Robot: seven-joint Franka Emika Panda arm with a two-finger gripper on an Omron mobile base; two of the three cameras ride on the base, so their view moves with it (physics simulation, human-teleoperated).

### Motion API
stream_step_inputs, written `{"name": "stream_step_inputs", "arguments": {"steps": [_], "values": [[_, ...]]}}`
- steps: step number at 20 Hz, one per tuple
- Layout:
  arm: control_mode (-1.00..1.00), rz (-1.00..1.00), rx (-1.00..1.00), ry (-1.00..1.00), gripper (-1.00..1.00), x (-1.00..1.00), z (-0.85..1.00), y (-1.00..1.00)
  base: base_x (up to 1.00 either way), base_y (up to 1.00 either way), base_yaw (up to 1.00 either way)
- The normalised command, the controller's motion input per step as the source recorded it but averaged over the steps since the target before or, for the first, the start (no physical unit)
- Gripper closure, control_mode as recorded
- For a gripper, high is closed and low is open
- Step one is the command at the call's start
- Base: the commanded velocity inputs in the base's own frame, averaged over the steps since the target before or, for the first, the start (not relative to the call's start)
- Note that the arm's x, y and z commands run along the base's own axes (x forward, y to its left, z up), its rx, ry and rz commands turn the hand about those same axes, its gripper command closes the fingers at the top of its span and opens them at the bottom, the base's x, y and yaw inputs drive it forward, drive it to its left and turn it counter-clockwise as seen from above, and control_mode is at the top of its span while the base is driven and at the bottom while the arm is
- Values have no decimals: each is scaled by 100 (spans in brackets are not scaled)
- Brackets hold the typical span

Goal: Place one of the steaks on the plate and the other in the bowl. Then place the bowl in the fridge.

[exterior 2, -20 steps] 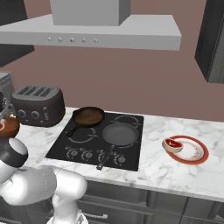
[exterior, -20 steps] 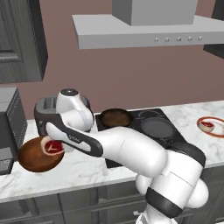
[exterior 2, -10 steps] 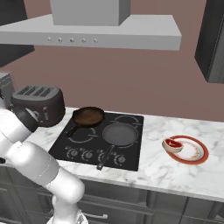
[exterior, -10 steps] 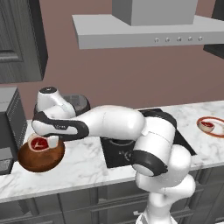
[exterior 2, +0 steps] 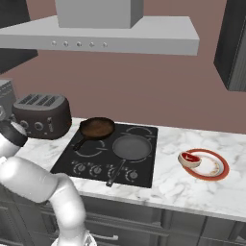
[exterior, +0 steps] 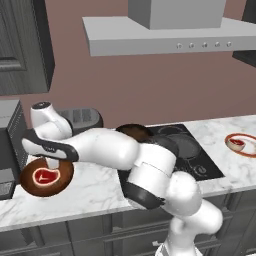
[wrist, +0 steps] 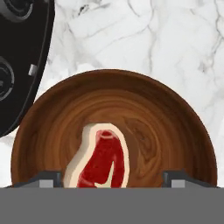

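Observation:
The reddish-brown wooden bowl (exterior: pixel 30 184) sits on the marble counter at the far left, with one raw steak (exterior: pixel 45 176) lying flat inside it. My gripper (exterior: pixel 51 162) hangs just above the bowl, pointing down. In the hand view the gripper (wrist: pixel 111 179) is open, its fingertips (wrist: pixel 49 177) wide apart on either side of the steak (wrist: pixel 103 159) over the bowl (wrist: pixel 170 131). The other steak (exterior 2: pixel 190 158) lies on the white plate (exterior 2: pixel 218 170) with the red-orange ring, at the counter's right end, where plate (exterior: pixel 248 151) and steak (exterior: pixel 236 144) also show. The fridge is out of view.
A black cooktop (exterior 2: pixel 86 161) carries a small black frying pan (exterior 2: pixel 97 128) and a grey pan (exterior 2: pixel 130 147). A dark toaster (exterior 2: pixel 41 115) stands left of it. A dark appliance (wrist: pixel 19 61) sits close beside the bowl. A range hood (exterior: pixel 165 35) hangs overhead.
The arm's elbow and body have swung toward the middle of the left base view. The hand has stayed over the bowl, shifting slightly left. Bowl, plate and the steak on it have not moved; the other steak has gone from the gripper down into the bowl.

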Motion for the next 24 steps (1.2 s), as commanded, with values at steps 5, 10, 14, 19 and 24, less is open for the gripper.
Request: {"name": "stream_step_inputs", "arguments": {"steps": [5, 10, 14, 19, 24], "values": [[-100, -1, -1, -1, -100, 6, -4, 0, 0, 0, 0], [-100, 0, 1, -20, -100, -88, 31, -49, 0, 0, 0], [-100, -7, 13, -17, -100, -100, 6, -98, 0, 0, 0], [-100, -14, 19, -6, -100, -97, -1, -100, 0, 0, 0], [-100, -14, 28, -7, -100, -56, -1, -100, 0, 0, 0]]}}
